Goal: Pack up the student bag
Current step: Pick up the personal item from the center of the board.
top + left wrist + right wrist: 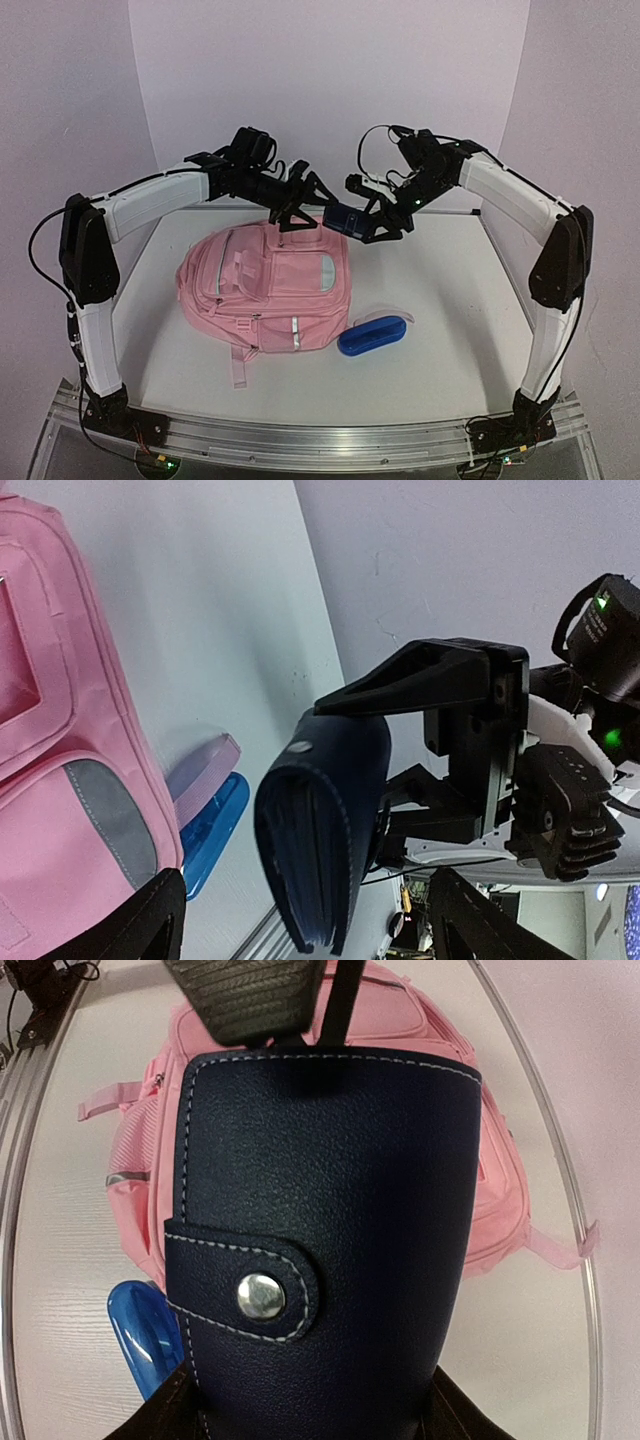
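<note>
My right gripper is clenched on the navy wallet and holds it in the air, above the far end of the bag. I think it grips only one end so that the other end is free for the second arm. My left gripper faces it from the other side, jaws wide apart. In its own camera the wallet stands between its fingers without touching them. So I judge this is a handover, or the left one is there to open the bag; I cannot decide which. The bag lies flat on the table, front side up, left of centre. I see no open pocket from above. A blue case lies just beside its near right corner, probably the next thing to pack.
</note>
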You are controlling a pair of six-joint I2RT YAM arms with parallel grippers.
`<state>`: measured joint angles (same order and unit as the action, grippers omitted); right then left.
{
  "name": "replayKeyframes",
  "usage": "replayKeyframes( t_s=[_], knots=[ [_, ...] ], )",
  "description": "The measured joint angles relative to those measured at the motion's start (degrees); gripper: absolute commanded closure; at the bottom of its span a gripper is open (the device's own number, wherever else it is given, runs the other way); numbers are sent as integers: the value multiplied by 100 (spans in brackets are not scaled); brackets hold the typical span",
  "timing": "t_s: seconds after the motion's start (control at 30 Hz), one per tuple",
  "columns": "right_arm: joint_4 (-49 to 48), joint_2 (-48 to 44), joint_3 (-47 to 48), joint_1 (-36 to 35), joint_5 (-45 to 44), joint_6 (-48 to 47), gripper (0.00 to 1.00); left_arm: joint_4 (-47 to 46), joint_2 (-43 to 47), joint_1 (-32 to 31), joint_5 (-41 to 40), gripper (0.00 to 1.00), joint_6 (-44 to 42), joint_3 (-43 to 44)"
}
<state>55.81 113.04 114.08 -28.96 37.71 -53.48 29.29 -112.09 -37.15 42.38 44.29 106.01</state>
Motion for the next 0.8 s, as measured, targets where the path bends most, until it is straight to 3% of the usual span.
replayKeyframes(
  t_s=[0.13,0.53,0.7,0.8],
  knots=[
    [-87,-71,-119,-143,9,88,44,-224,-21,-4,233,29,111,0],
    [-592,-261,-479,-267,-137,476,43,-1032,-37,-26,600,71,560,-631],
    [-789,-426,-742,-306,-263,646,21,-1409,5,-33,700,97,821,-847],
    [-918,-448,-762,-322,-291,829,15,-1570,135,-22,618,100,907,-1107]
  ],
)
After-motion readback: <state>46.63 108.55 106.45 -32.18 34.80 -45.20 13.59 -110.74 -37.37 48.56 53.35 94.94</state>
